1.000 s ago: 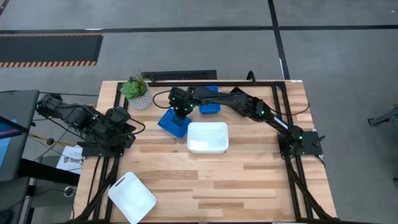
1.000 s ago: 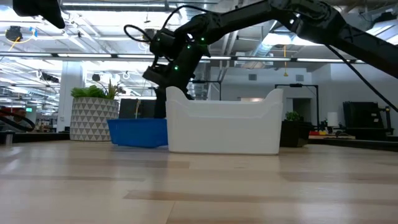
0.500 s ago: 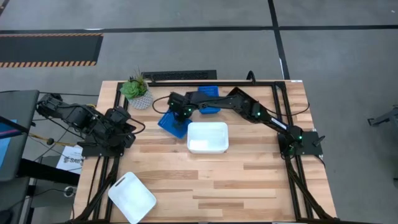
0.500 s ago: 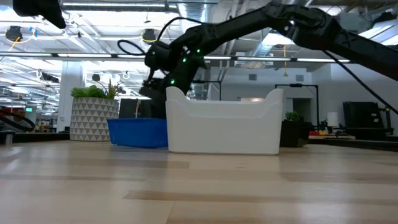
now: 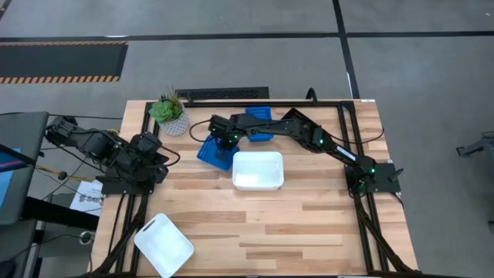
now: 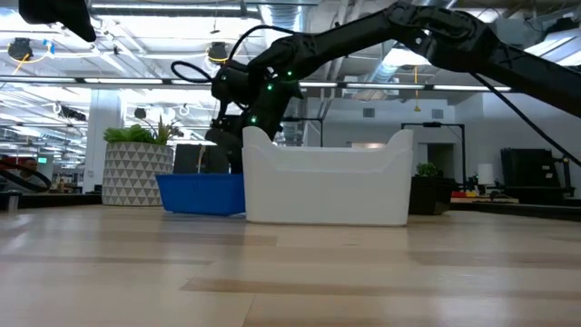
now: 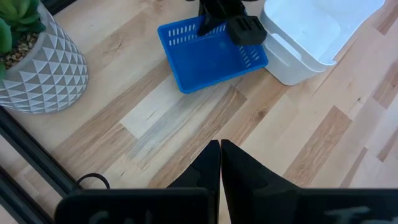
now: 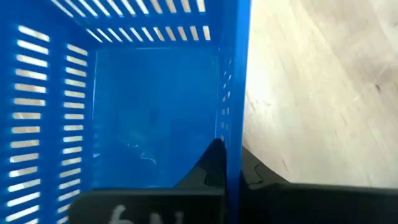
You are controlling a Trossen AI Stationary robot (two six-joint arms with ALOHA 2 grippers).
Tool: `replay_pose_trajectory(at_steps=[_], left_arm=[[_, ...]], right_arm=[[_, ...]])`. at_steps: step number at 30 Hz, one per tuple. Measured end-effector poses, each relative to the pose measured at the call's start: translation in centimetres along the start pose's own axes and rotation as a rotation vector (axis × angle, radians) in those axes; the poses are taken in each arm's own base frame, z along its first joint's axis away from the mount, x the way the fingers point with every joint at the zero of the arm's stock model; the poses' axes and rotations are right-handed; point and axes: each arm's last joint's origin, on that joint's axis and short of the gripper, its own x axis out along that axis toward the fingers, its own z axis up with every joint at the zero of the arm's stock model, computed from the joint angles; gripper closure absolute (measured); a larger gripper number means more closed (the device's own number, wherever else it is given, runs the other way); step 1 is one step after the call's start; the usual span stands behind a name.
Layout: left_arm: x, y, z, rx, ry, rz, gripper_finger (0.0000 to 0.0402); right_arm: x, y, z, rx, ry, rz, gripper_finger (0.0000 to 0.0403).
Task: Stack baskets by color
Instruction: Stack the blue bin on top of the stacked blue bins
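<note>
A blue basket (image 5: pixel 213 153) rests flat on the table, left of a white basket (image 5: pixel 257 171); in the low view the blue basket (image 6: pixel 201 193) stands beside the white basket (image 6: pixel 325 186). My right gripper (image 5: pixel 225 140) reaches down onto the blue basket's far side and is shut on its wall. A second blue basket (image 5: pixel 261 123) lies farther back, partly under the right arm. Another white basket (image 5: pixel 163 244) sits near the front left corner. My left gripper (image 7: pixel 219 163) hangs shut over bare wood at the left, holding nothing. My right gripper pinches the blue basket's slatted side wall (image 8: pixel 239 118) at its rim, one finger (image 8: pixel 213 163) inside the basket and one finger (image 8: pixel 254 175) outside. The fingers come steeply from above, slanting from the far right. The basket's bottom lies on the table.
A potted green plant (image 5: pixel 170 113) stands at the far left, close to the blue basket. A dark slatted strip (image 5: pixel 228 94) lies along the far edge. Black frame rails run down both sides. Bare wood stretches across the near half of the table.
My right gripper has come down a little toward the blue basket's far wall and now sits lower on it. The baskets lie where they were.
</note>
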Motion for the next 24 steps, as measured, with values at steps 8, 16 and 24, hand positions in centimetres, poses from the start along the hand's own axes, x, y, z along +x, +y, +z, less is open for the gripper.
replay_pose_trajectory(at_steps=[8,16,24], left_arm=[[0.0,0.0,0.0,0.002,0.000,0.000,0.0401],[0.0,0.0,0.0,0.006,0.001,0.000,0.0401],[0.0,0.1,0.0,0.011,-0.010,0.011,0.0401]], right_arm=[[-3.4,-0.2,1.4,0.028,-0.079,0.025,0.0399],[-14.9,-5.9,1.9,0.194,-0.108,-0.005,0.0401],[-27.1,-10.2,-2.5,0.315,-0.029,-0.194,0.0401]])
